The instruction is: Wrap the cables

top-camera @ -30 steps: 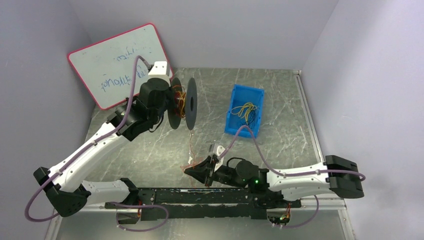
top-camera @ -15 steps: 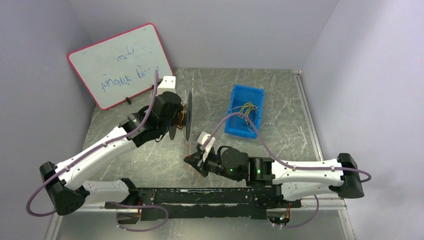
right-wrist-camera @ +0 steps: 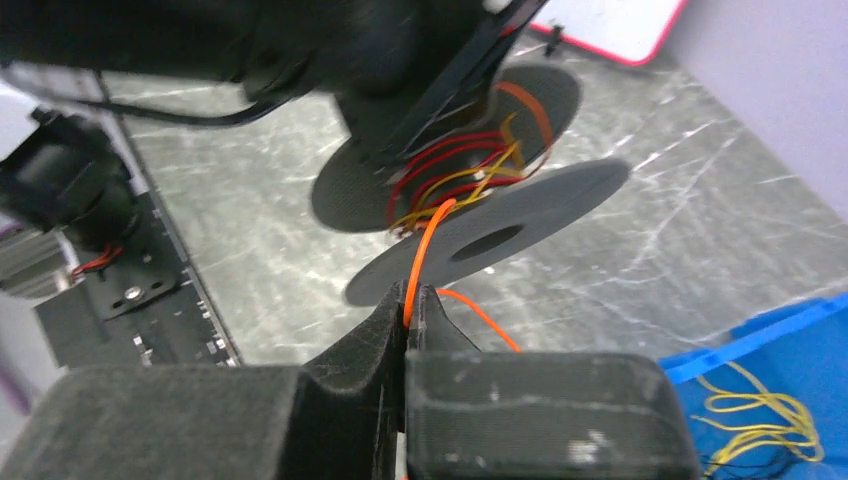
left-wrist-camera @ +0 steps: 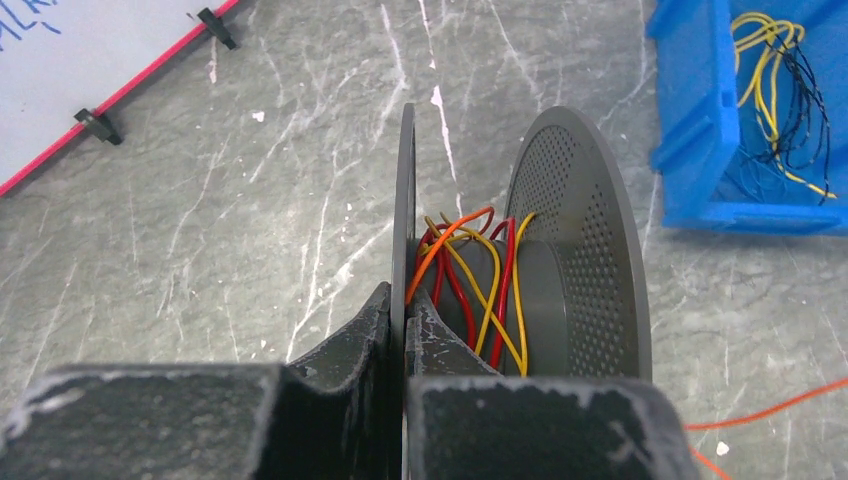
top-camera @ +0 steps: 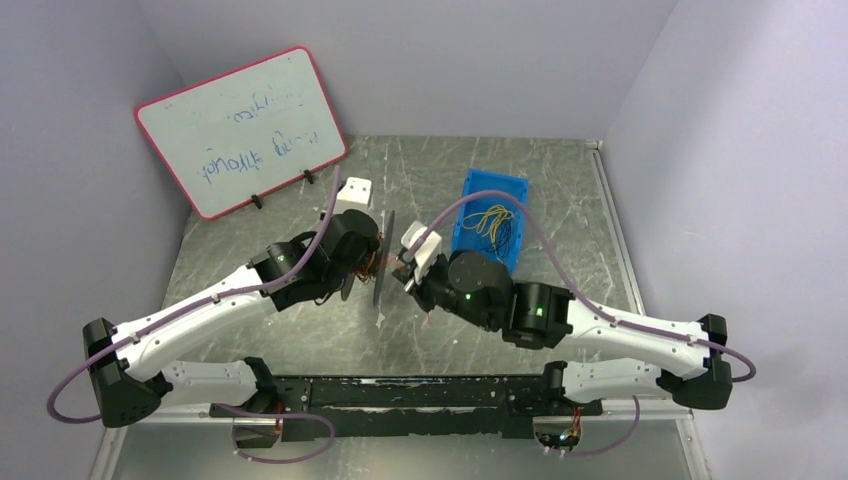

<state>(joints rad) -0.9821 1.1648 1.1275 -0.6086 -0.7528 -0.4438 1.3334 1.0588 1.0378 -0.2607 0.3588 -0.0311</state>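
Note:
The dark grey two-disc spool [left-wrist-camera: 560, 260] carries several red, orange and yellow cables [left-wrist-camera: 480, 280] wound on its hub. My left gripper [left-wrist-camera: 405, 305] is shut on the rim of the spool's left disc [left-wrist-camera: 404, 200] and holds the spool above the table; the spool also shows in the top view [top-camera: 378, 262]. My right gripper [right-wrist-camera: 408, 300] is shut on an orange cable [right-wrist-camera: 425, 250] that runs up to the spool's hub [right-wrist-camera: 455, 175]. In the top view the right gripper [top-camera: 400, 270] is just right of the spool.
A blue bin [top-camera: 478, 190] with loose yellow and dark wires [top-camera: 492, 222] stands right of the spool and shows in the left wrist view [left-wrist-camera: 700, 120]. A pink-framed whiteboard [top-camera: 240, 125] leans at the back left. Loose orange cable hangs in the air by the right gripper.
The left arm has brought the spool forward and to the right. The right gripper has risen from near the front edge up to the spool with the orange cable.

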